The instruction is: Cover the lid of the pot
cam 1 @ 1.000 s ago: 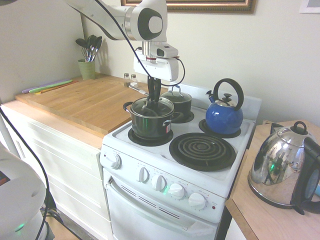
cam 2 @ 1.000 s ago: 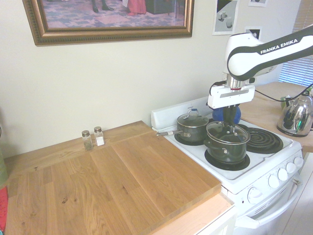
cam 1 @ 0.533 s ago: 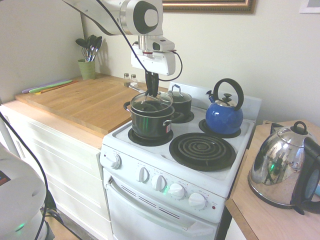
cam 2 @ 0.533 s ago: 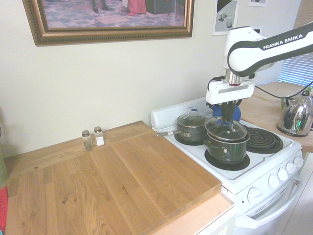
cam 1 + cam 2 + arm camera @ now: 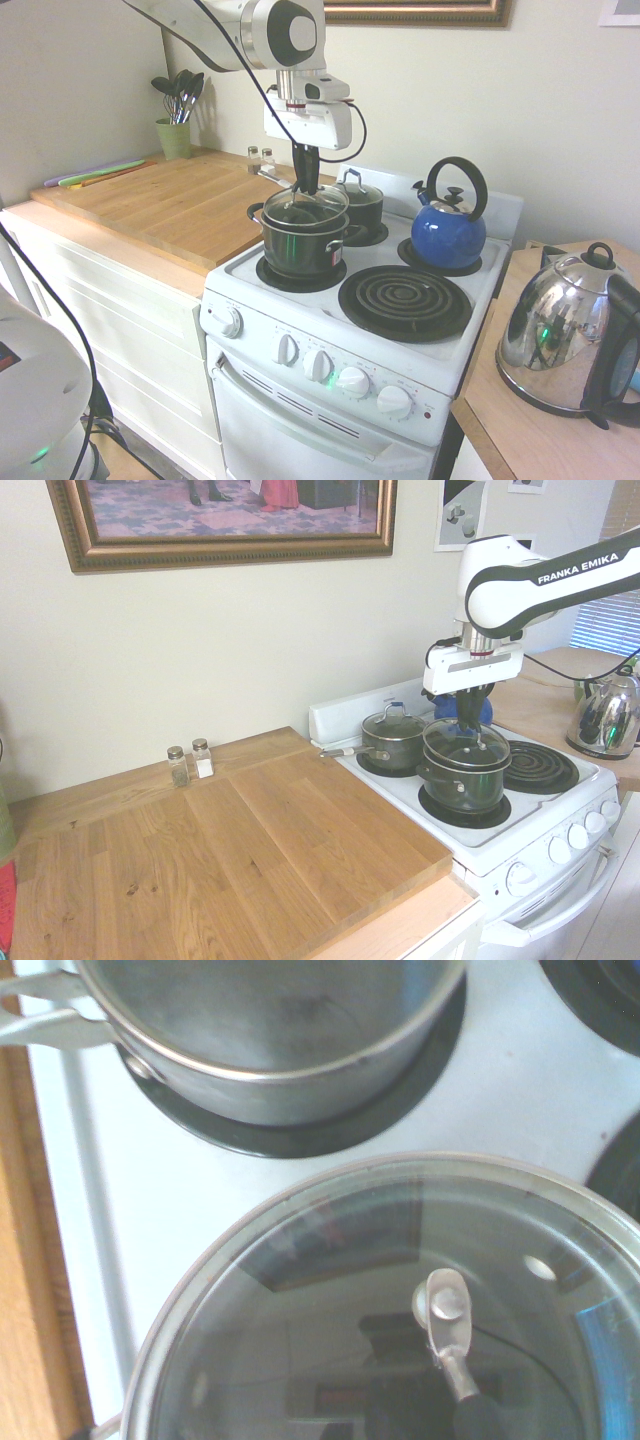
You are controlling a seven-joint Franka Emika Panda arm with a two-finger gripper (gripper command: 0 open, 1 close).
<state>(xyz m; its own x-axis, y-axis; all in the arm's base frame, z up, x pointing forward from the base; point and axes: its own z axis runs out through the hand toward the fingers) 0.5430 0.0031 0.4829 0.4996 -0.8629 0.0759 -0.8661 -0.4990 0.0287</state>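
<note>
Lid (image 5: 304, 208), one round glass disc with a steel rim, hangs tilted just above the one wide dark pot (image 5: 299, 246), gripped by its loop handle in the gripper (image 5: 305, 187), whose fingers are closed tight on it and point straight down. In the second exterior view the lid (image 5: 466, 744) also sits slightly raised over the pot (image 5: 462, 779). The pot stands on the near left burner of the white stove (image 5: 440, 345). One smaller saucepan (image 5: 357, 205) with its own lid sits on the far left burner, one blue kettle (image 5: 448, 232) on the far right. One steel kettle (image 5: 565, 335) rests on the counter at right. Two small shakers (image 5: 190, 764) stand by the wall on the wooden counter (image 5: 220, 850). The wrist view shows the lid (image 5: 330, 1310) from close above.
</note>
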